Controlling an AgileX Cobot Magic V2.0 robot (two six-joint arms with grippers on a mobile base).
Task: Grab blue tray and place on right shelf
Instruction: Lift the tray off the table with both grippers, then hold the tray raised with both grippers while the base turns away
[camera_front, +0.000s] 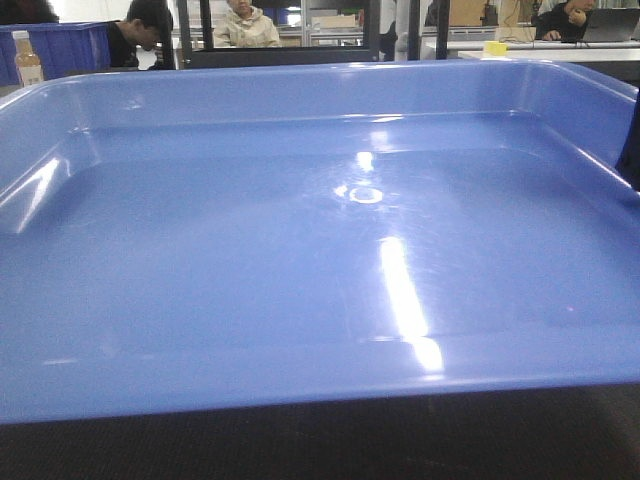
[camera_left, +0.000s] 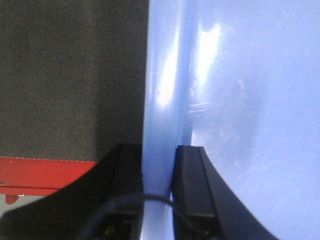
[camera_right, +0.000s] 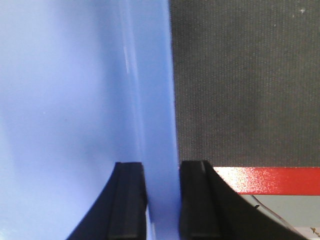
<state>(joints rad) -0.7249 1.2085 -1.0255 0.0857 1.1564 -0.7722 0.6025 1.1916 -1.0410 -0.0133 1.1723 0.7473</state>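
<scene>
Dark woven tabletop (camera_left: 70, 75) (red-edged), deep blue bin (camera_front: 75, 50), seated people (camera_front: 245, 25) beyond.

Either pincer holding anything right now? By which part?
Both hold the blue tray. The left pincer is clamped across its left side wall and rim, and the right pincer across the right side wall and rim.

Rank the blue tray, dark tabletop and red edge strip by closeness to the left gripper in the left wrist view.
1. blue tray: rim clamped between the jaws of the left gripper.
2. dark tabletop and red edge strip: both left of the outer jaw, too close to call.
</scene>
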